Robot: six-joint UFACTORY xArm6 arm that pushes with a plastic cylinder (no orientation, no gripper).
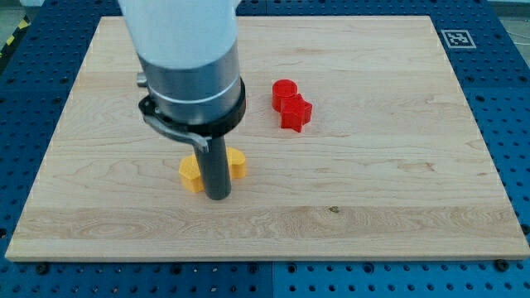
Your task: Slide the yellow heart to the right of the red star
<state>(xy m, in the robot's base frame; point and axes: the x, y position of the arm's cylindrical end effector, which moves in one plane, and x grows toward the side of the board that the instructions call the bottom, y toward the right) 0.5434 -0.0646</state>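
Note:
The yellow heart (192, 172) lies on the wooden board (373, 199), left of centre, partly hidden behind my rod. My tip (217, 196) rests on the board at the heart's near side, touching it in the notch between its lobes. The red star (295, 112) lies up and to the right of the heart, toward the view's top centre. A red cylinder (283, 92) touches the star at its upper left.
The arm's white and grey body (186, 66) hangs over the board's upper left and hides what lies behind it. The board's edges meet a blue perforated table (509, 124). A black and white marker tag (456, 37) sits at the board's top right corner.

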